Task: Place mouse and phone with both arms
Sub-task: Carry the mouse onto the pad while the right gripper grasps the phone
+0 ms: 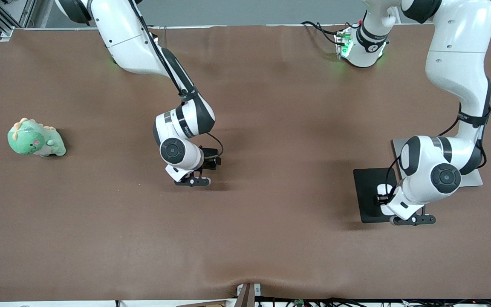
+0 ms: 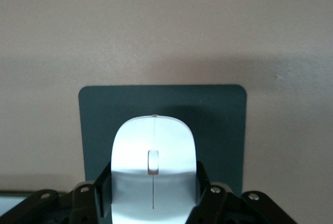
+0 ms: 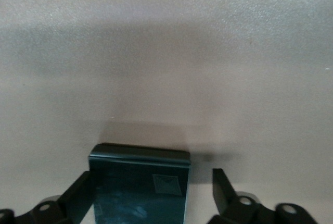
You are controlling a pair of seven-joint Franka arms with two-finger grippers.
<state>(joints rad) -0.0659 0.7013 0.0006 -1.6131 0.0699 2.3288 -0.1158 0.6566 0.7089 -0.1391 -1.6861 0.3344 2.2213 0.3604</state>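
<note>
My left gripper (image 1: 411,219) is over the flat black mouse pad (image 1: 367,187) at the left arm's end of the table. In the left wrist view it (image 2: 153,185) is shut on the white mouse (image 2: 153,146), with a finger against each side. The mouse is low over the pad (image 2: 218,109); I cannot tell whether it touches. A bit of the mouse (image 1: 384,189) shows in the front view. My right gripper (image 1: 192,181) is low over the middle of the table. In the right wrist view it (image 3: 151,182) is open around the black phone (image 3: 138,182), which lies on the table; one finger is beside it, the other apart.
A green plush dinosaur (image 1: 36,138) sits toward the right arm's end of the table. A flat grey slab (image 1: 473,179) lies beside the mouse pad under the left arm. Bare brown table (image 1: 271,213) lies between the two grippers.
</note>
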